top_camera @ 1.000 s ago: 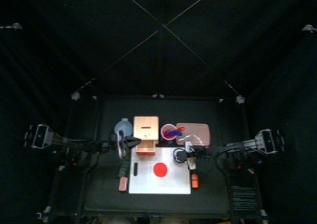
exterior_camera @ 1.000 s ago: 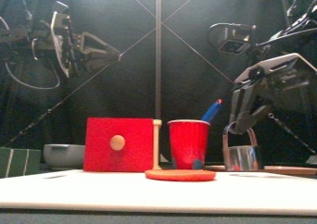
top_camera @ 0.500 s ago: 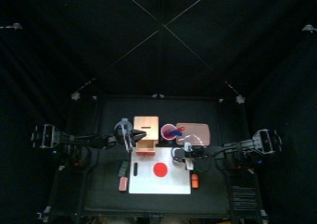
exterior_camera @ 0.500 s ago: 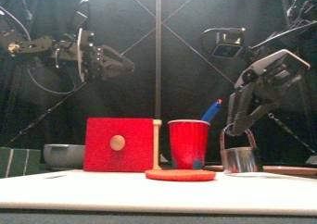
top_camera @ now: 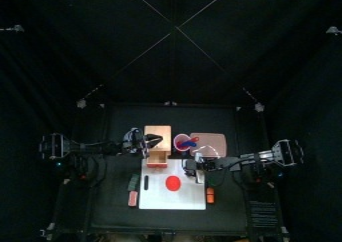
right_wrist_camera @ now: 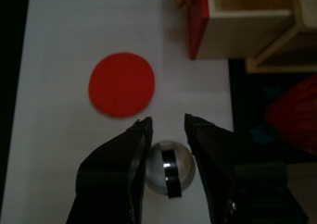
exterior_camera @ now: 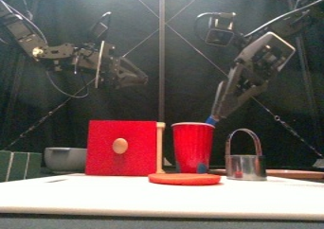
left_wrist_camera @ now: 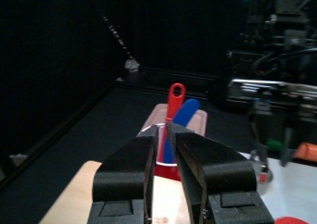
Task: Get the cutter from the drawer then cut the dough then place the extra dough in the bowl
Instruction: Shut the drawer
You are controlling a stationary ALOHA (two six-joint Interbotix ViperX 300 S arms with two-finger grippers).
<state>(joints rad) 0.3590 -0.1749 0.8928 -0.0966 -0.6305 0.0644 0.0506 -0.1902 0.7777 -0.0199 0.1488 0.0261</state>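
metal cutter [exterior_camera: 244, 155] is out; my right claw [right_wrist_camera: 168, 126] gapes empty above it, must regrip, carry to dough [right_wrist_camera: 122, 82] at nine o'clock.

Robot lab booth, black curtains [top_camera: 80, 46] all round, small black table [top_camera: 107, 206], 2 arms [exterior_camera: 76, 55]
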